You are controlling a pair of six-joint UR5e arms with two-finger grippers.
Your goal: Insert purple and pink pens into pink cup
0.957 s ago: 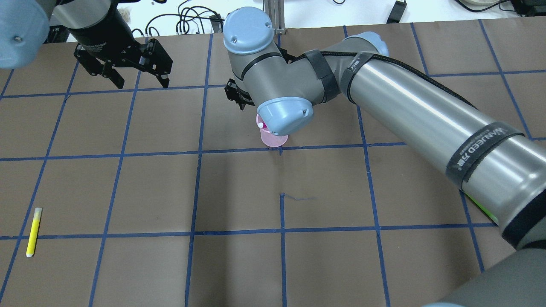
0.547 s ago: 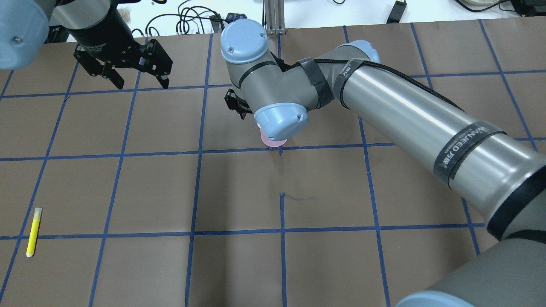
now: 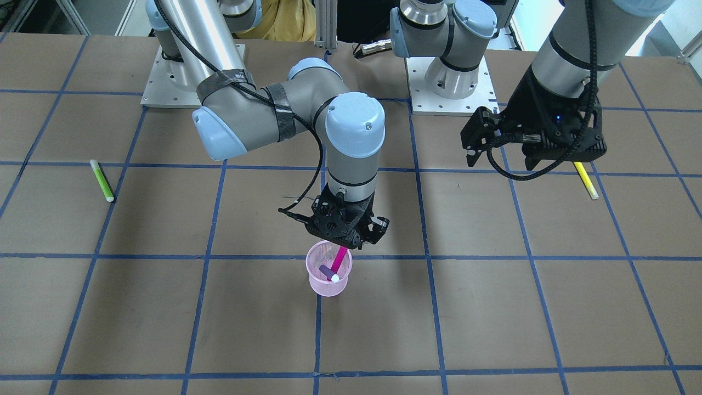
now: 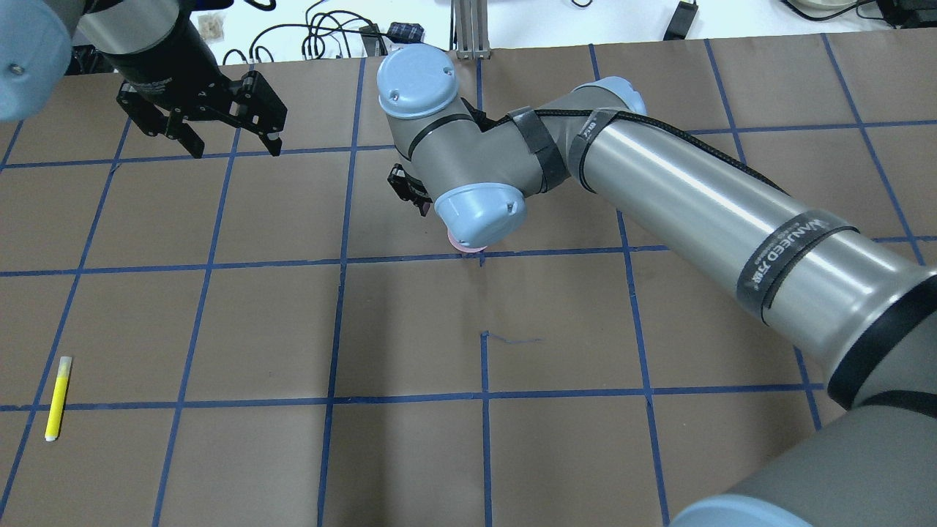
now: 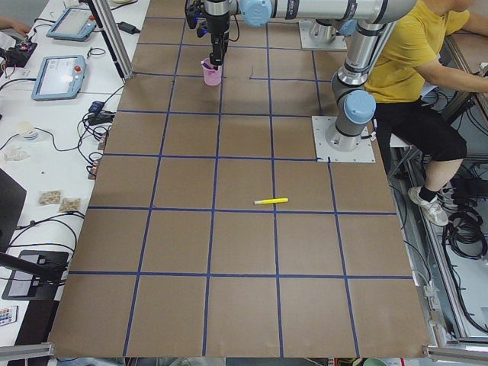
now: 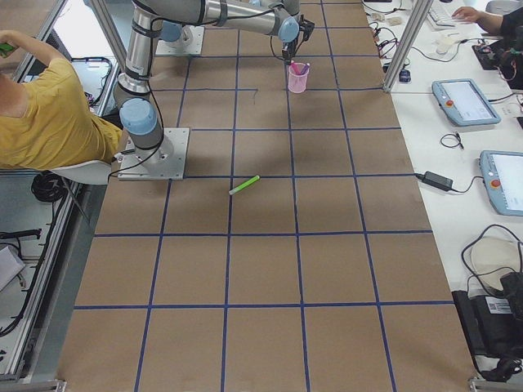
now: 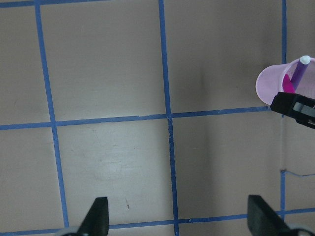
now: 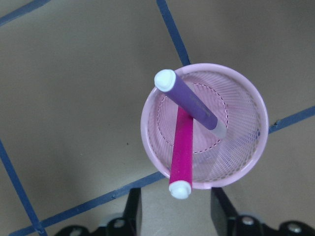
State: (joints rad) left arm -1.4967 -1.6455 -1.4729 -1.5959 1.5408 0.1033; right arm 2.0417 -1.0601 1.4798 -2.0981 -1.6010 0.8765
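The pink cup (image 3: pixel 328 278) stands upright near the middle of the bench (image 3: pixel 521 318) with both pens inside, the purple pen (image 8: pixel 189 101) crossing over the pink pen (image 8: pixel 181 155). The right gripper (image 3: pixel 350 237) hangs just above the rim, its fingers (image 8: pixel 133 209) spread and clear of the pink pen's cap. The left gripper (image 4: pixel 236 145) hovers well apart on the robot's left, its fingers wide open and empty.

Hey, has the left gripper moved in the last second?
Yes. Overhead, the left gripper has shifted slightly leftward against the blue grid line beneath it.
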